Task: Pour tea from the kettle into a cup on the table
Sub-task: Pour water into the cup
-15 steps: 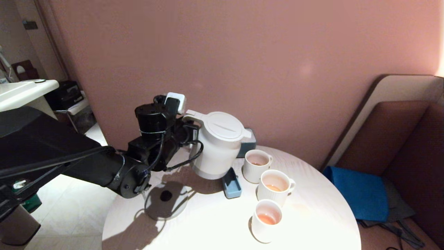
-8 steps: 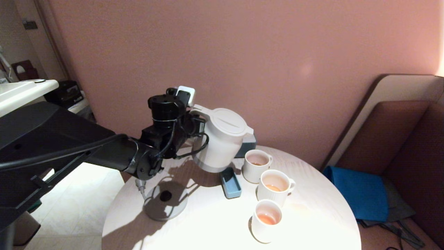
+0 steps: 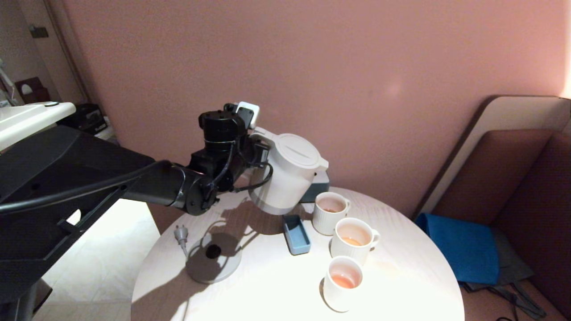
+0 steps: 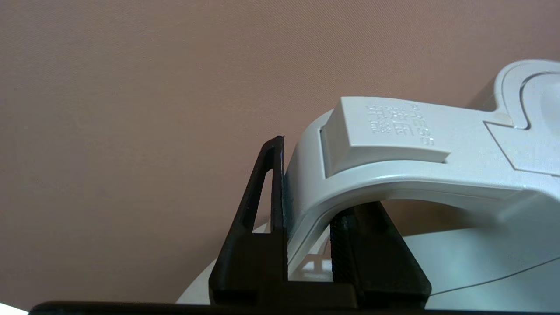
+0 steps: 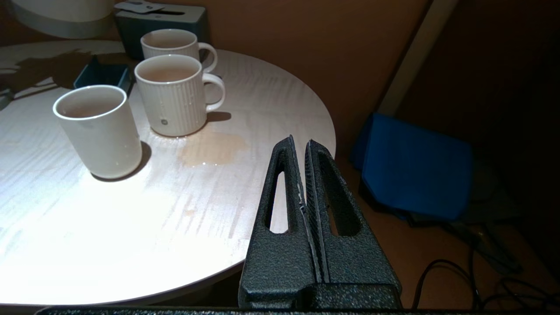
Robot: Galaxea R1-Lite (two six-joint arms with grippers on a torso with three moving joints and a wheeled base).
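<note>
Currently the kettle (image 3: 289, 176) hangs tilted above the table (image 3: 267, 285), spout toward 3 cups at 3 o'clock. Behind stands a pink wall (image 3: 312, 67). The left gripper (image 4: 306, 227) clamps its handle; the right gripper (image 5: 302, 175) sits closed, empty, off the table's edge.

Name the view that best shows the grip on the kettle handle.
Left wrist view: the left gripper is shut on the kettle handle, one finger on each side of the loop. The head view shows the whole kettle lifted and tilted, but the arm hides the grip. The right wrist view catches only the kettle's base.
</note>
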